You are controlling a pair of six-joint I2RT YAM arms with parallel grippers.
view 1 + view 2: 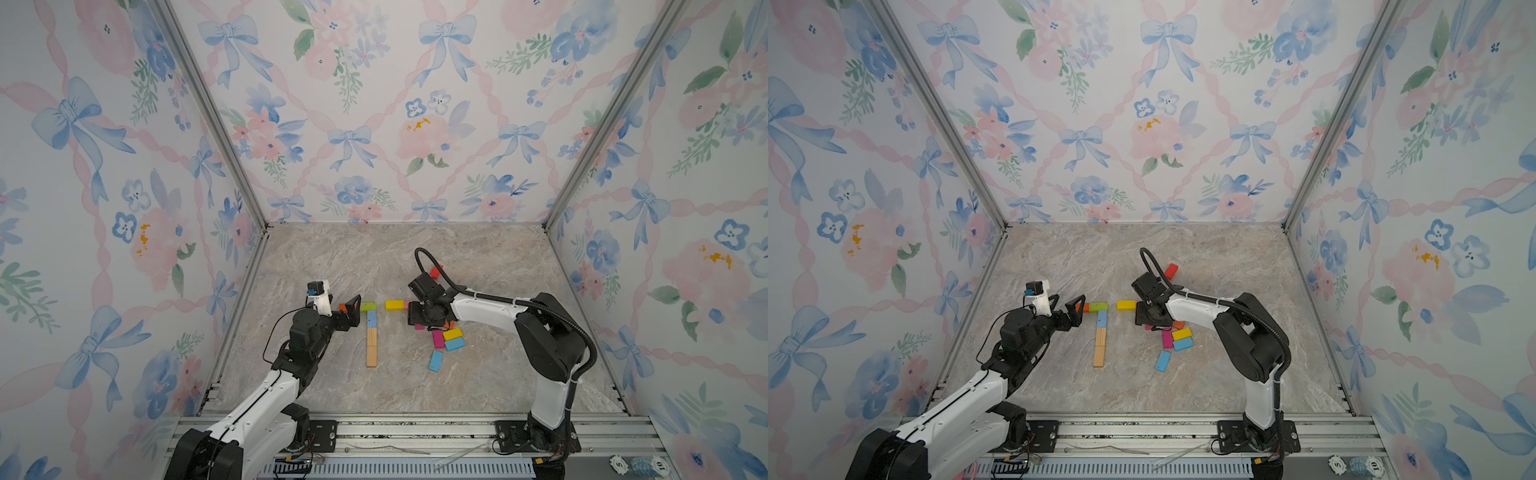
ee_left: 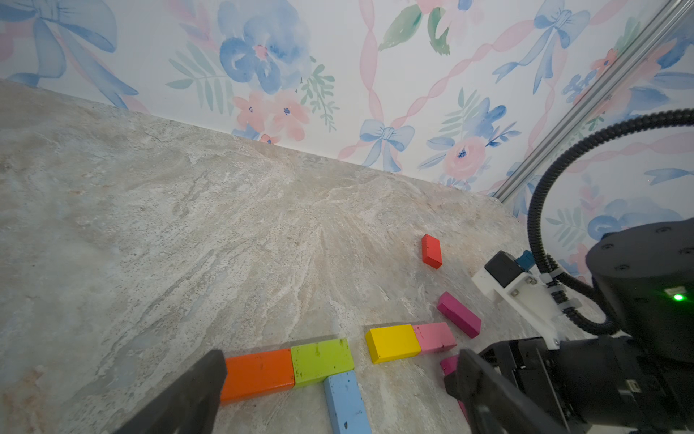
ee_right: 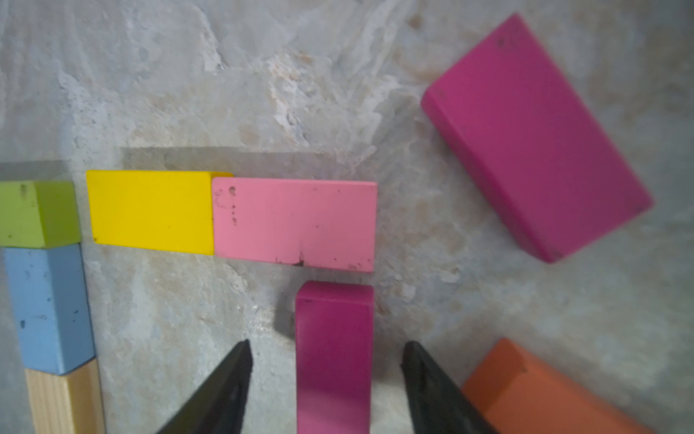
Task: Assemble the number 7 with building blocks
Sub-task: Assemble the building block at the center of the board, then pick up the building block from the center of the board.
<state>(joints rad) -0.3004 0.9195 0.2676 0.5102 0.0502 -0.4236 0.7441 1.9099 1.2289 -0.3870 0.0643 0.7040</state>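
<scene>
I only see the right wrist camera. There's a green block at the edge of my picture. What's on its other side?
Observer: Another orange block lies end to end against the green block, making a bar.
Kid: Where's the other pincer?
Observer: The left pincer is wide open right by that bar, holding nothing.
Kid: Any blocks I'm missing?
Observer: A red block lies by itself, apart from all the others.
</scene>
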